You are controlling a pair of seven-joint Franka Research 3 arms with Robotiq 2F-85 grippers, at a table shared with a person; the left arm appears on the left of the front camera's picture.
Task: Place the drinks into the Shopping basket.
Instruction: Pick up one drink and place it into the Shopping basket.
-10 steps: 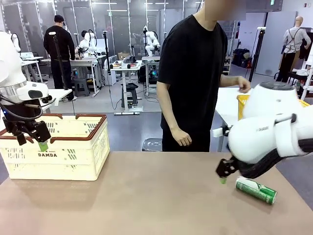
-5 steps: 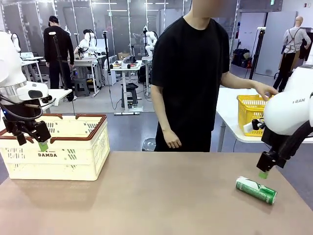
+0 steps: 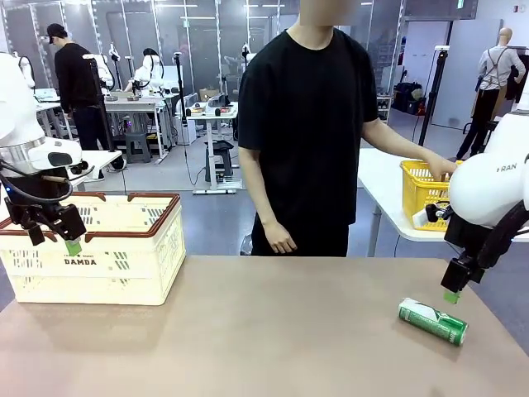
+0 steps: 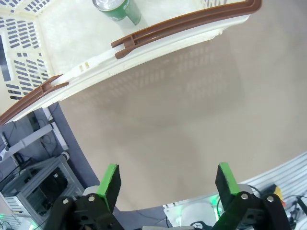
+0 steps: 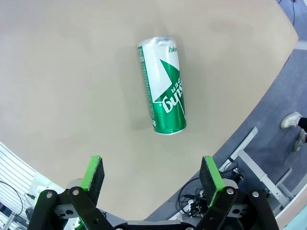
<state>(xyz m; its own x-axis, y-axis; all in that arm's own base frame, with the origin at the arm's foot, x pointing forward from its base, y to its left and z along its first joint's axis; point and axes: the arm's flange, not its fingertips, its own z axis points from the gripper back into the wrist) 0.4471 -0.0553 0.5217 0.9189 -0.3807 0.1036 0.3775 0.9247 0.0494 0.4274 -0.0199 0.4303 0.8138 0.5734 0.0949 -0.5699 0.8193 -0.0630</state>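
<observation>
1. Front view: the right gripper (image 3: 450, 295) has swung across from the left side of the lying green can (image 3: 432, 321). It now hangs high up by the can's right end, close to the right edge of the table (image 3: 248, 331).
2. On the right wrist view its jaws are spread wide with nothing between them. The can lies on its side ahead of the fingers, clear of both, so there's no grip yet.
3. The left gripper (image 3: 54, 240) hasn't budged. It hovers by the near rim of the Shopping basket (image 3: 169, 217) at the table's far-left corner, jaws wide and empty.
4. The left wrist view catches an upright can (image 4: 117, 9) already standing inside that basket.
5. The person (image 3: 306, 124) has shifted sideways and now has a hand (image 3: 438, 169) at the yellow mesh basket (image 3: 417, 198) on the side table. I can't tell what for.
6. So one drink is in and one is waiting near the right edge. I'd say the right arm is lining up its pick. The jaws look set across the can's width, though a round can may roll when touched.
</observation>
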